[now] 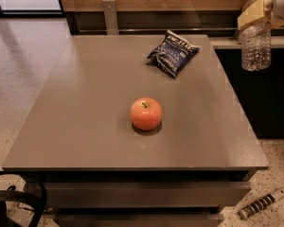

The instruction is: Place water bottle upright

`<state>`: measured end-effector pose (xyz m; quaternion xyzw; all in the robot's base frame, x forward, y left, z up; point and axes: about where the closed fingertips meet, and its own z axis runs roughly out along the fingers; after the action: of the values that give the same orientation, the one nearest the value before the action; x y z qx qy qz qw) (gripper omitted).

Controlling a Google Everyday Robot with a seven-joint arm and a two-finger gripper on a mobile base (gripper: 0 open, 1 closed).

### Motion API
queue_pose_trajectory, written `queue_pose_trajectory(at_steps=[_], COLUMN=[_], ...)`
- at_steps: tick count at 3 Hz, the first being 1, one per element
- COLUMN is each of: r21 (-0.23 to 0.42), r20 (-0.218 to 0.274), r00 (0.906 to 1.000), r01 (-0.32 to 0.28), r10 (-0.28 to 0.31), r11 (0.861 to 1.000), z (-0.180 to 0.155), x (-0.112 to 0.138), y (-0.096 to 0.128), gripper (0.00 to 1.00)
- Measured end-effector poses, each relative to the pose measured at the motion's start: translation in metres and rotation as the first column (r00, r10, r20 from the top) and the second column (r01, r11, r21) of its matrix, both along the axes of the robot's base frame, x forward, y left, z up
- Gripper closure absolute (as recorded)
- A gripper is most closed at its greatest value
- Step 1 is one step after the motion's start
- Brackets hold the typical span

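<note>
The water bottle (pixel 255 44) is clear ribbed plastic with a white cap. It hangs upright in the air at the upper right, beyond the table's right edge. My gripper (pixel 256 13) with yellowish fingers is shut on the bottle's upper part near the neck. The arm comes in from the top right corner. The bottle's base is well above the level of the grey table (pixel 85 103) and touches nothing.
A red apple (pixel 146 113) sits near the table's middle. A dark blue chip bag (pixel 173 53) lies at the back right of the table. A striped object (pixel 262 203) lies on the floor at the lower right. A dark counter stands to the right.
</note>
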<state>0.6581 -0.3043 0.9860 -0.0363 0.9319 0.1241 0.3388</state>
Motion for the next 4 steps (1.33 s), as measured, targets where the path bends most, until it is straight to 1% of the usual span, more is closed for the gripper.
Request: queue_pose_trajectory(at_steps=[1, 2, 3, 4], r21=[-0.036, -0.077, -0.118, -0.179], r20=[0.078, 0.163, 0.251, 0.307], r00=[0.9941, 0.9715, 0.9272, 0.8755], r01=[-0.073, -0.161, -0.256, -0.332], r10=[0.076, 0.171, 0.278, 0.373], r11=[0.997, 0.984, 0.96, 0.926], z=[0.007, 0.011, 0.012, 0.01], x=[-0.004, -0.01, -0.016, -0.021], y=[0.004, 0.009, 0.016, 0.02], gripper=[1.0, 1.0, 1.0, 1.0])
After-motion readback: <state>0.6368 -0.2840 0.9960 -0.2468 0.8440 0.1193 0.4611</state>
